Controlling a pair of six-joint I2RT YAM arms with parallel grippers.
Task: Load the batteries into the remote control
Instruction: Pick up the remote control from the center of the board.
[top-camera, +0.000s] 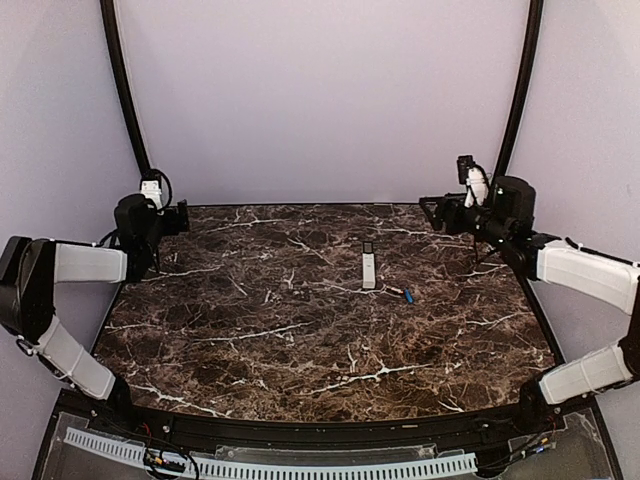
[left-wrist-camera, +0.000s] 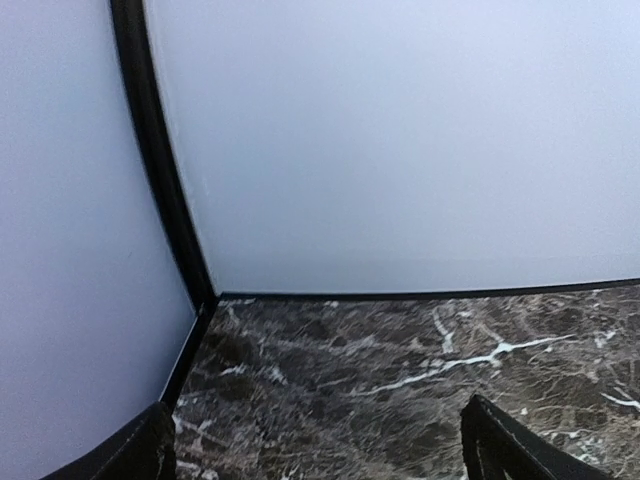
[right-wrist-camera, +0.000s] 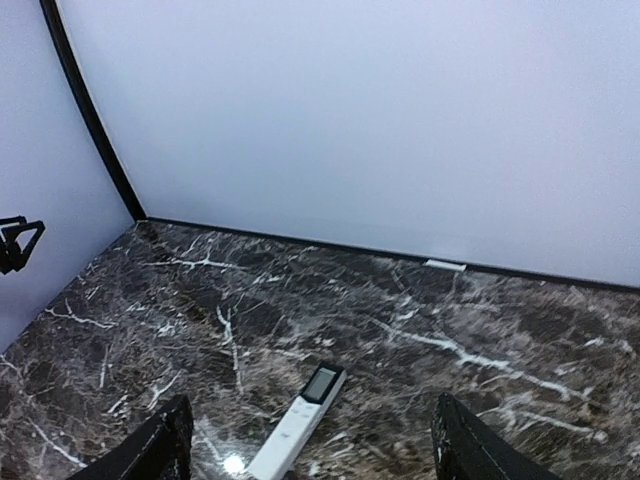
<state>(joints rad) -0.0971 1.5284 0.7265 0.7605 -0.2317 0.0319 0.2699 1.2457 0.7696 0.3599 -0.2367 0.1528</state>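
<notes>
left gripper (left-wrist-camera: 315, 435) spread wide, empty; right gripper (right-wrist-camera: 310, 410) parted, empty | small blue cylindrical batteries (top-camera: 403, 293) on dark veined marble table (top-camera: 250, 340), right of centre | slim white bar-shaped remote control (top-camera: 368, 268) just beside them, flat, long axis near-to-far, dark display end toward far wall; display writing unreadable

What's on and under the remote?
Nothing lies on the remote; its screen faces up. It lies flat on the table. Its back is covered, so no battery recess shows.
</notes>
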